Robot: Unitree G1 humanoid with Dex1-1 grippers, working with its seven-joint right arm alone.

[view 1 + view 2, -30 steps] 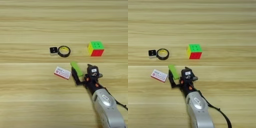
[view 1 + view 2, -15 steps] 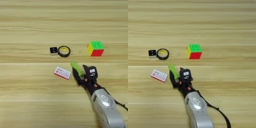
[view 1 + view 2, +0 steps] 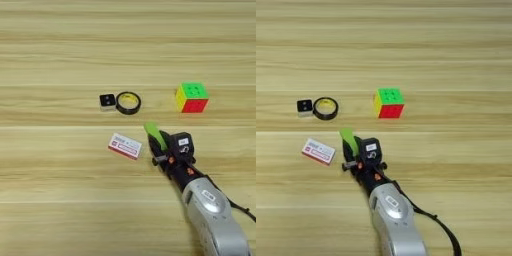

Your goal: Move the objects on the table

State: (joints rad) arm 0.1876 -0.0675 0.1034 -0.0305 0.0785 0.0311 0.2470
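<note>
Your right arm (image 3: 212, 215) has a rounded silver forearm, a black hand (image 3: 170, 150) with a white label, orange spots, and a black cable trailing behind.

right arm (image 3: 212, 215): enters bottom right | right gripper (image 3: 167, 147): low, jaws state unclear

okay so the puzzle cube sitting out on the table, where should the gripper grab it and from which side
Probably from above, with the fingers closing on two opposite side faces of the puzzle cube. It sits flat, green face up, apart from the other things, so every side is free. The right gripper lies near and to its left, by the green bar.
</note>
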